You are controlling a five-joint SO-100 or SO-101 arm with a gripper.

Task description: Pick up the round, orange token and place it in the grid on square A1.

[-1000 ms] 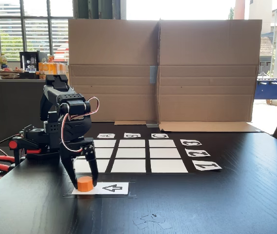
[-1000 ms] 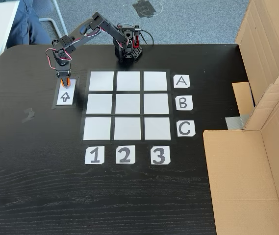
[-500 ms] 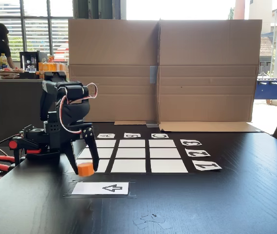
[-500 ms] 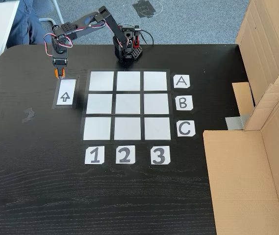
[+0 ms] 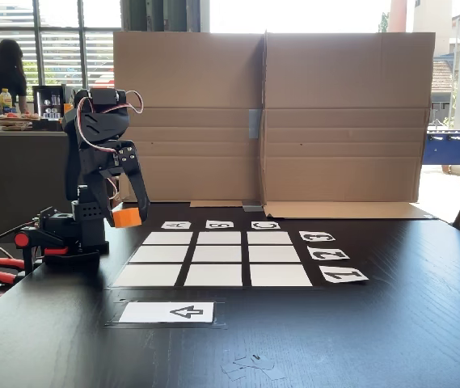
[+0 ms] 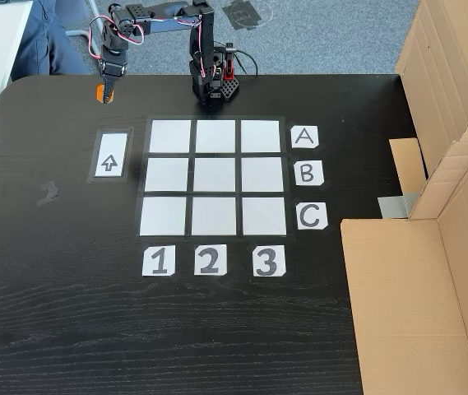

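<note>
We see the claw (image 5: 128,217) closed on the orange token (image 5: 126,217), holding it in the air above the table (image 5: 391,339). From above, the token (image 6: 104,93) hangs over the table's far left part, beyond the arrow card (image 6: 110,155). The grid (image 6: 214,178) lies in the middle of the table, and square A1 (image 6: 170,136), its far left corner cell, is bare.
</note>
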